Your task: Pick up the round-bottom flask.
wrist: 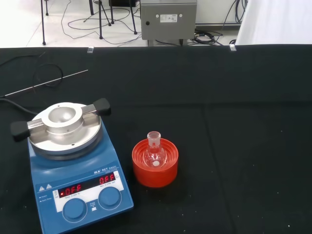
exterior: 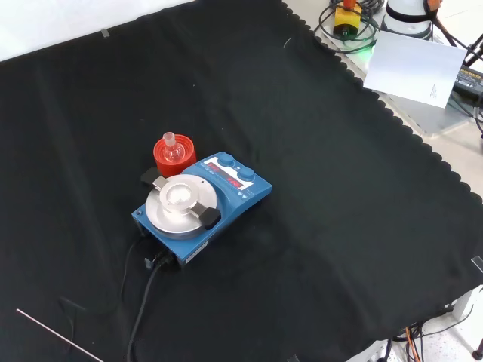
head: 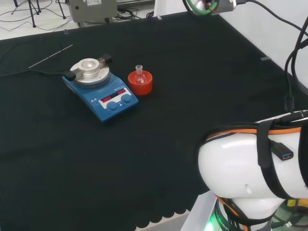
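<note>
A small clear round-bottom flask sits upright in a red ribbed stand, just beside a blue stirrer plate. The wrist view reveals a white bead inside it. How the hand's fingers stand cannot be told.

I see a blue stirrer plate with a round metal block on top and two knobs in front, its black cable trailing off, a thin rod lying apart on the black-clothed tabletop, a grey cabinet beyond.
</note>
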Motion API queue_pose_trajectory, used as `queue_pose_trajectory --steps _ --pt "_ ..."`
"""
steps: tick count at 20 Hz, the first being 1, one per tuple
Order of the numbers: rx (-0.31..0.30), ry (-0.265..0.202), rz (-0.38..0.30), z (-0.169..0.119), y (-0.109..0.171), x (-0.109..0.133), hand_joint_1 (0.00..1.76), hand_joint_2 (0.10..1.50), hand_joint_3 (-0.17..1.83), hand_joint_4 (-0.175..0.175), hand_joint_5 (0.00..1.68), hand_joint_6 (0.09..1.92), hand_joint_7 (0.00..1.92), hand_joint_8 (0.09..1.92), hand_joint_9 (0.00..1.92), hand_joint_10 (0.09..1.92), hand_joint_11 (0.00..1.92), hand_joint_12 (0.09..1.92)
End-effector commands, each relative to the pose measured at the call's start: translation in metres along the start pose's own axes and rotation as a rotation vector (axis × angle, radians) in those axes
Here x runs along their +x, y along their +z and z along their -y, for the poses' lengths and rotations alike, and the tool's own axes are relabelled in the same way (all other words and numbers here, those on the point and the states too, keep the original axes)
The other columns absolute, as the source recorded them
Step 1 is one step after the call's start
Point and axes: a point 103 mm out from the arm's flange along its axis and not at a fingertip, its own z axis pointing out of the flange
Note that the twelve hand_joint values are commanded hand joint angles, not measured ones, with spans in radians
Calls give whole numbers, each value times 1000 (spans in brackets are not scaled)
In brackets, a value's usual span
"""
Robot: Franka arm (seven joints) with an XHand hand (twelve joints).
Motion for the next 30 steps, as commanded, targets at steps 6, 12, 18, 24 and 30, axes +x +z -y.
queue_pose_trajectory --steps 6,12,18,24,30 --pt "-45 15 8 27 -36 -14 155 1248 325 1 397 87 120 482 179 601 0 1067" --pt "-38 23 23 23 -28 5 180 1243 301 2 400 87 138 477 192 596 0 1067" --pt "-48 37 7 12 -3 18 357 1172 253 -6 431 87 195 493 246 605 0 1130" --pt "-58 36 -34 -35 28 15 462 1113 243 -15 463 87 231 512 294 616 0 1194" --pt "-33 9 -98 -102 70 0 509 1073 254 -20 479 87 242 524 320 624 0 1224"
